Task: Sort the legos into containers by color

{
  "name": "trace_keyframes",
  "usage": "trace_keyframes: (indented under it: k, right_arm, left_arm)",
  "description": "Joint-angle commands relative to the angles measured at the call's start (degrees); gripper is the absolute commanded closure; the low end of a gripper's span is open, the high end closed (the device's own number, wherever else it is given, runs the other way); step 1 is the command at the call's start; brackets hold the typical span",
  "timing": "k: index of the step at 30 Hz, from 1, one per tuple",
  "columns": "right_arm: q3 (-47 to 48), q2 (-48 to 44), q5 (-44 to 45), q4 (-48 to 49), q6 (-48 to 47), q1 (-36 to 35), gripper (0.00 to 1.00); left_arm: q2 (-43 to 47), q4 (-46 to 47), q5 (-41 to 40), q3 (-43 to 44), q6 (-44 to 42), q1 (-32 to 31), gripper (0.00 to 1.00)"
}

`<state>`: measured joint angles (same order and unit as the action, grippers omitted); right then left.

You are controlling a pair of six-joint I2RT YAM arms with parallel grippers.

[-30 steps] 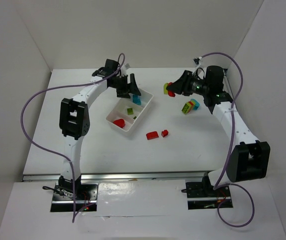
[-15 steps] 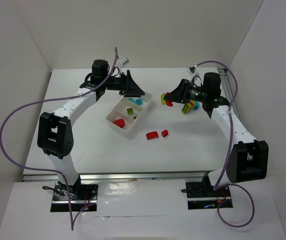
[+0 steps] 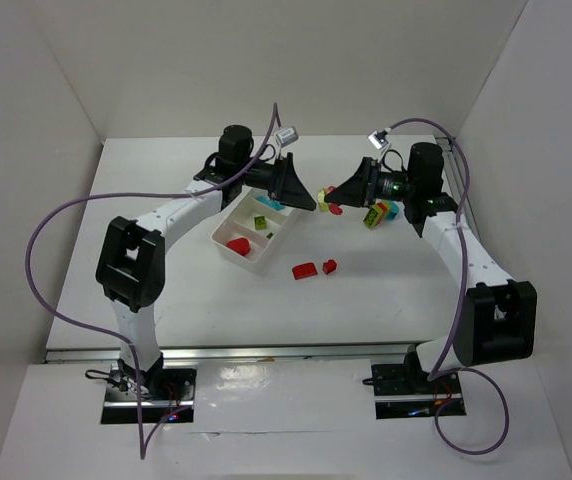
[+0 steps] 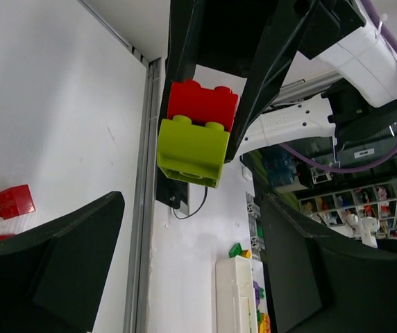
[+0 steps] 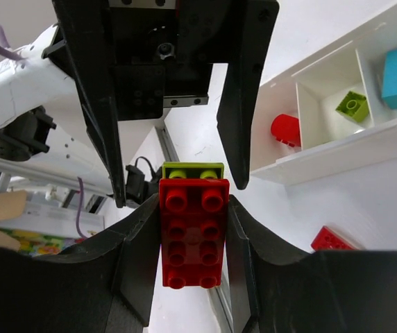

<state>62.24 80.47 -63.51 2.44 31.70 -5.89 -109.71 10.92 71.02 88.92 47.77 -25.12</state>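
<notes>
My right gripper [image 3: 329, 200] is shut on a stacked lego, a red brick [image 5: 193, 232] pressed onto a lime green one [image 5: 193, 171], held above the table. My left gripper [image 3: 309, 198] is open and empty, facing that stack end to end from the left. In the left wrist view the stack [image 4: 197, 132] hangs just beyond my open fingers [image 4: 80, 243]. The white tray [image 3: 284, 226] lies below the left gripper. It holds a cyan brick [image 3: 271, 203], a lime brick [image 3: 260, 222] and a red brick [image 3: 237, 243], one in each compartment.
Two loose red bricks [image 3: 304, 270] [image 3: 330, 266] lie on the table just right of the tray's near end. A multicolour stack [image 3: 379, 213] sits under the right forearm. White walls close in the table at the back and on both sides.
My left arm has swung right from over the tray's far end until its open gripper faces the right gripper. The right gripper has drifted slightly left with the stack.
</notes>
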Motion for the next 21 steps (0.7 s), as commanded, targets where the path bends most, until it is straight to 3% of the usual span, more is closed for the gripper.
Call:
trace_keyframes:
  k: [1, 6, 11, 12, 15, 16, 21]
  right_arm:
    - [1.1, -1.8, -2.8, 3.5, 0.6, -1.1, 0.97]
    - [1.7, -1.3, -2.8, 3.5, 0.6, -1.7, 0.97]
    - [1.7, -0.7, -2.8, 3.5, 0.6, -2.2, 0.97]
    - [1.7, -0.2, -2.8, 3.5, 0.0, -2.2, 0.97]
    - [1.7, -0.2, -2.8, 1.7, -0.7, -2.2, 0.97]
    - [2.2, -0.7, -1.2, 0.8, -1.9, -2.2, 0.97]
    - [2.7, -3.2, 6.6, -6.0, -5.2, 1.2, 0.97]
  left_arm:
    - [-0.4, 4.7, 2.4, 1.8, 0.4, -0.1, 0.12]
    - [-2.1, 7.8, 2.9, 2.3, 2.5, -1.7, 0.19]
    - [-3.2, 15.7, 3.4, 2.3, 8.5, -2.3, 0.41]
    - [-3.8, 15.7, 3.4, 2.3, 8.5, -2.3, 0.57]
    - [-3.8, 15.1, 3.9, 3.4, 8.8, -2.3, 0.85]
    - [-3.8, 14.1, 3.9, 3.4, 7.4, -2.3, 1.0]
    - [-2.4, 4.0, 2.5, 1.8, -0.7, 1.9, 1.0]
